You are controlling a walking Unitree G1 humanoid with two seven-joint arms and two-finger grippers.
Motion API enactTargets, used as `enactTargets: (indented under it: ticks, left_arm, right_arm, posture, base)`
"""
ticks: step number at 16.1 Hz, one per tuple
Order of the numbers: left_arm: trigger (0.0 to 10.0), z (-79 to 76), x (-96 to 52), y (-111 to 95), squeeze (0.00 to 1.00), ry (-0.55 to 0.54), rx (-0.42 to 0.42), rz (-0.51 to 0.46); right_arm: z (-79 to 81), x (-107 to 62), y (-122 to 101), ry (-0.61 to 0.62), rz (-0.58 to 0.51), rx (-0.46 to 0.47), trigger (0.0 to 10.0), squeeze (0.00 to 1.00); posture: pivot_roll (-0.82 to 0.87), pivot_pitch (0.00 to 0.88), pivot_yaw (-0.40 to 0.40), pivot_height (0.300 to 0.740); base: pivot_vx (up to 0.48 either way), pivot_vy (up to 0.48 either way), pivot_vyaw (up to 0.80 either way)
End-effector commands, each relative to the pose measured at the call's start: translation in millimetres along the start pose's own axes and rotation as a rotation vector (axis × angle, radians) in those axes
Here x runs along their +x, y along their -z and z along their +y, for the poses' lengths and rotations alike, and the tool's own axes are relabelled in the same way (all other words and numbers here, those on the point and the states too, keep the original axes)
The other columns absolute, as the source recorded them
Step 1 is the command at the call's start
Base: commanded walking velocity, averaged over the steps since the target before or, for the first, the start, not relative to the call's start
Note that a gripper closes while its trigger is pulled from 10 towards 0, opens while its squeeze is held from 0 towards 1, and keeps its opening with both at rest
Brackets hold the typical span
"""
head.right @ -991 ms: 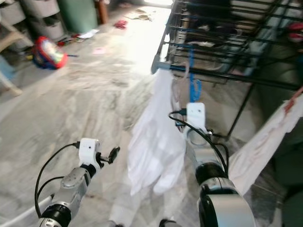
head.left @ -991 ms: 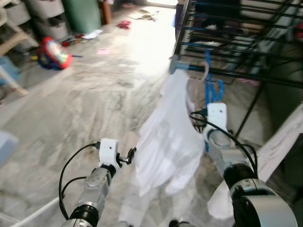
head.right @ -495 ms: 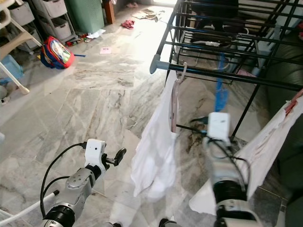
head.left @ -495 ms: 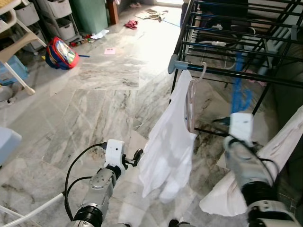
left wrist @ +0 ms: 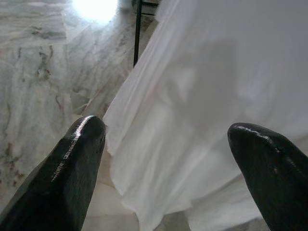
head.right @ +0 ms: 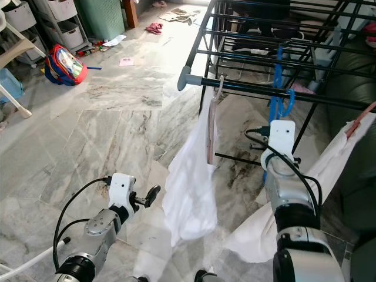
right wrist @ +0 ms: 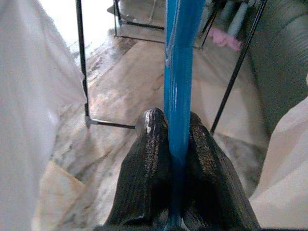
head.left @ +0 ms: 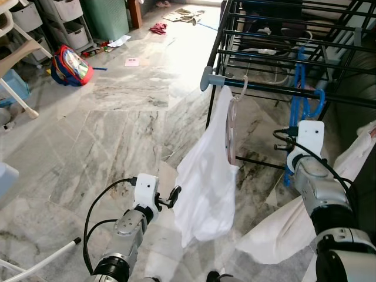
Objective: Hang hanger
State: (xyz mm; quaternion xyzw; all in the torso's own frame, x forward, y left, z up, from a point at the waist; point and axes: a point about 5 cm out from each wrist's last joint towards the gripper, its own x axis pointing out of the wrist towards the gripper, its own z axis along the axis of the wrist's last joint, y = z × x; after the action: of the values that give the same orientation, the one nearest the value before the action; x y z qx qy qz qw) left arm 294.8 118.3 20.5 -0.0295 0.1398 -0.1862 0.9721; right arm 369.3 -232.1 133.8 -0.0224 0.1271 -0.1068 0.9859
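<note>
Right end effector (right wrist: pixel 175 144) clamped on glossy blue plastic hanger (right wrist: pixel 177 72) — left end effector (left wrist: pixel 168 159) agape — limp white cloth (head.left: pixel 205 176).

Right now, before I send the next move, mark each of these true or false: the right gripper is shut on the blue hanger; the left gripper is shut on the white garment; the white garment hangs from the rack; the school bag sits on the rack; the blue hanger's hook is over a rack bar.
1. The right gripper is shut on the blue hanger. True.
2. The left gripper is shut on the white garment. False: its fingers stand apart, with the cloth ahead of them.
3. The white garment hangs from the drying rack. True, on a pale hanger.
4. The school bag sits on the rack. False: it lies on the floor.
5. The blue hanger's hook is over a rack bar. True.
</note>
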Motion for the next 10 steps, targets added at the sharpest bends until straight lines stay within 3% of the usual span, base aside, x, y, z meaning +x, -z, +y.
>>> enactTargets:
  ticks: [1, 4, 10]
  left_arm:
    - [10.0, 1.1, -3.6, 5, 0.0, -0.007, -0.003, 0.011]
    - [10.0, 2.0, -4.9, 6, 0.0, -0.01, -0.002, 0.017]
    - [10.0, -1.7, -5.8, 10, 0.0, -0.012, -0.006, 0.026]
  right_arm:
    - [-2.3, 3.8, -20, -0.008, -0.03, 0.038, 10.0, 0.0]
    - [-0.8, 11.1, -31, -0.028, 0.004, 0.047, 10.0, 0.0]
    - [6.3, 17.0, -27, -0.014, 0.098, 0.033, 10.0, 0.0]
  posture:
    - [0.09, 0.159, -0.004, 0.74]
    - [0.08, 0.166, -0.008, 0.74]
    - [0.1, 0.172, -0.032, 0.74]
  base:
    - [0.0, 0.0, 0.0]
    - [0.0, 0.0, 0.0]
    - [0.0, 0.0, 0.0]
